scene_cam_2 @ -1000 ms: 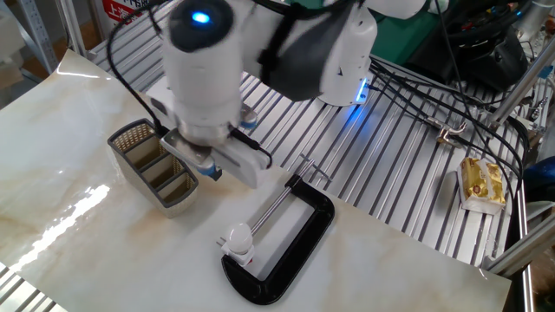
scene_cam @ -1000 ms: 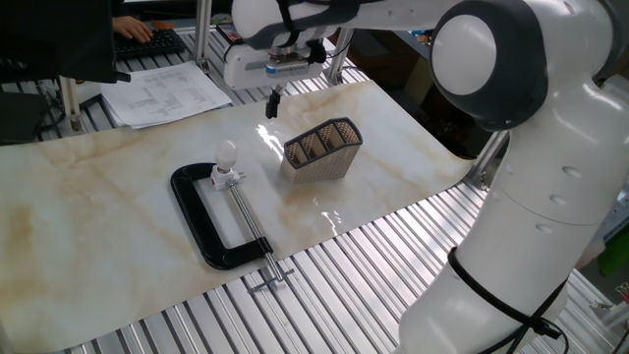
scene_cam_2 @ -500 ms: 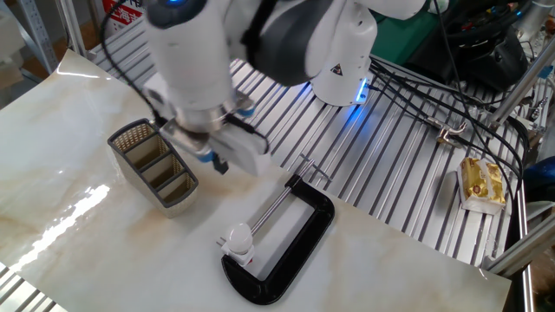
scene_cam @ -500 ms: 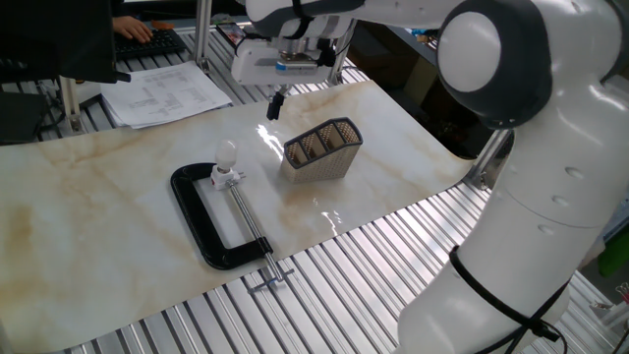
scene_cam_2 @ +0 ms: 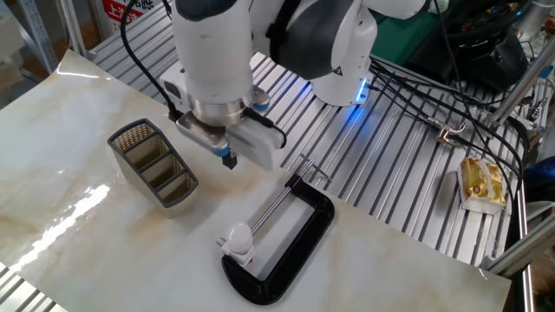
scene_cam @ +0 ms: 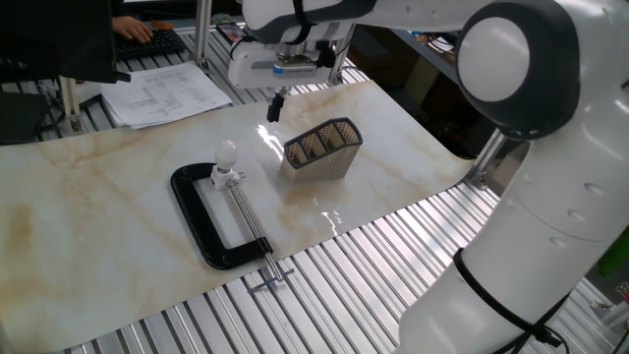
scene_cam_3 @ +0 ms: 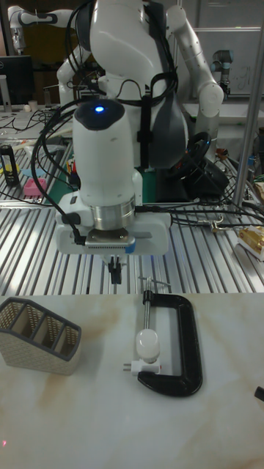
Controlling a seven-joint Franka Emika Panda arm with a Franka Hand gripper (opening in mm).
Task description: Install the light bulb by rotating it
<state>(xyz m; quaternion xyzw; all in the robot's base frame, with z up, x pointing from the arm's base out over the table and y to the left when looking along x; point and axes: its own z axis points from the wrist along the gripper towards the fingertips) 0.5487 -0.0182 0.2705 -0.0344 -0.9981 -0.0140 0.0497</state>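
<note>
A: What's on the worktop (scene_cam: 118, 206)?

B: A black C-clamp (scene_cam: 208, 222) lying flat, a mesh basket (scene_cam: 322, 147) beside it, and the light bulb (scene_cam: 227, 152) standing in a small socket at the clamp's jaw.

A: And the arm?

B: Its gripper (scene_cam_2: 229, 160) hangs above the worktop, apart from the bulb; fingers look pressed together, probably empty.

A: So which step?

B: Waiting above the worktop. Next: stay shut and nearly still.
</note>
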